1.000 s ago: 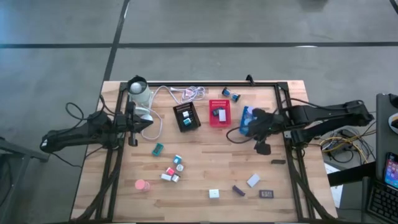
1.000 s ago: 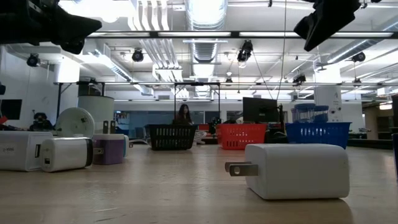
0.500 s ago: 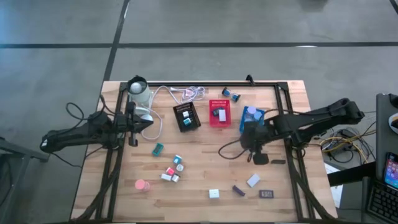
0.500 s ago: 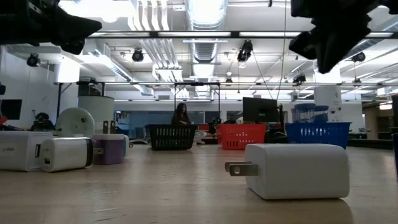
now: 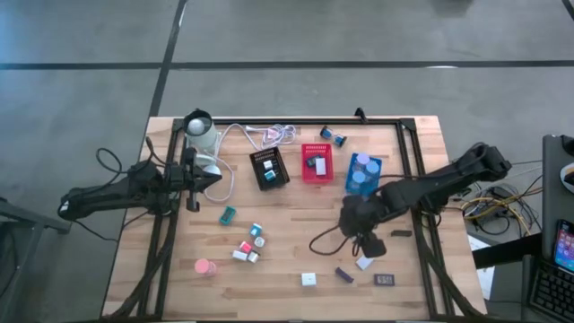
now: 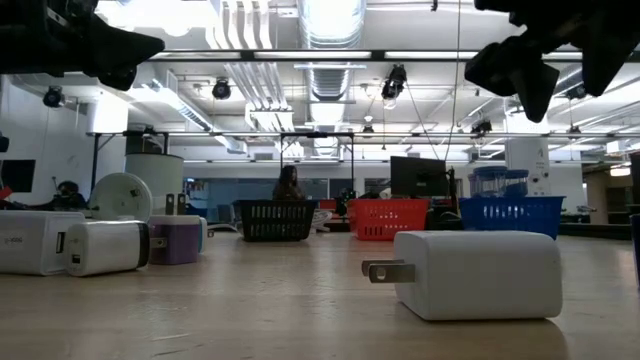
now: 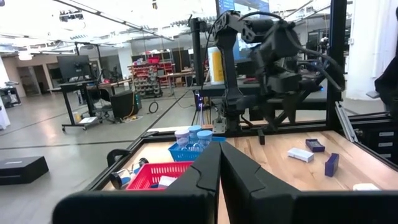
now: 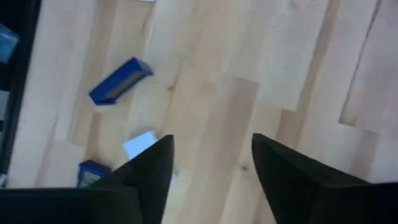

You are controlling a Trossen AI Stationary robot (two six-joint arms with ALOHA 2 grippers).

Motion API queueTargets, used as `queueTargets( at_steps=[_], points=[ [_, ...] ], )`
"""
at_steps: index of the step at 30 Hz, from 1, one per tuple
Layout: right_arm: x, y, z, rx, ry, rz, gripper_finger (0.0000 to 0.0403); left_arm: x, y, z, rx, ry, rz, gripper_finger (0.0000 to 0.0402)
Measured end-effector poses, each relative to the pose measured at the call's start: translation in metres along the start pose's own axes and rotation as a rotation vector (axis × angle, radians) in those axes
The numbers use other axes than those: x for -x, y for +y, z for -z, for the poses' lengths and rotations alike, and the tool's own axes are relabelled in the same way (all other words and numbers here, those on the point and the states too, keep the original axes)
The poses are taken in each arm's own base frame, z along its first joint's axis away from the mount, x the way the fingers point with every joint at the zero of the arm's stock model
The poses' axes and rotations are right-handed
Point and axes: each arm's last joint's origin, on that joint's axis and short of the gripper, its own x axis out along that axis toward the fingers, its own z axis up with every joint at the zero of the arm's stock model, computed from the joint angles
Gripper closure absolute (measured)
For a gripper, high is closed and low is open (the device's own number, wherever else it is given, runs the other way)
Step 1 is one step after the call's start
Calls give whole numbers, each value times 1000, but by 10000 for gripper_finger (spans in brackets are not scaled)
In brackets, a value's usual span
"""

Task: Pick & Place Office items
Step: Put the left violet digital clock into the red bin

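Scattered over the wooden desk (image 5: 296,251): office items. White block (image 5: 364,261) at 5 o'clock from desk centre, dark purple block (image 5: 344,274) and dark rectangle (image 5: 385,280) near it, another white block (image 5: 308,279) at 6 o'clock. Pink roll (image 5: 204,266) at 8 o'clock; teal piece (image 5: 228,214) and a pink-and-white cluster (image 5: 248,245) left of centre. Blue rolls in the blue tray (image 5: 362,173) at 2 o'clock, red tray (image 5: 316,162) and black tray (image 5: 268,169) toward 12. Right end effector (image 8: 211,155) moving well above the desk near the white block, fingers spread, holding nothing. Left end effector (image 7: 219,163) at 9 o'clock by the desk edge, fingers pressed together, empty.
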Motion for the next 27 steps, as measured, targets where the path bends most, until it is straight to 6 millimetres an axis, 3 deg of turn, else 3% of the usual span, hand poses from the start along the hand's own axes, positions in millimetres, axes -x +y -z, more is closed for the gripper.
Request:
queueTargets(
  at_steps=[8, 18, 27],
  points=[
    [-12, 26, -14, 88, 37, -24, 136, 0, 0, 0, 0, 0, 0, 390],
    [-30, 35, -33, 101, 81, -55, 110, 0, 0, 0, 3, -1, 0, 390],
    [-52, 42, -36, -73, 162, -131, 57, 0, -1, 2, 35, 24, 16, 390]
  ],
)
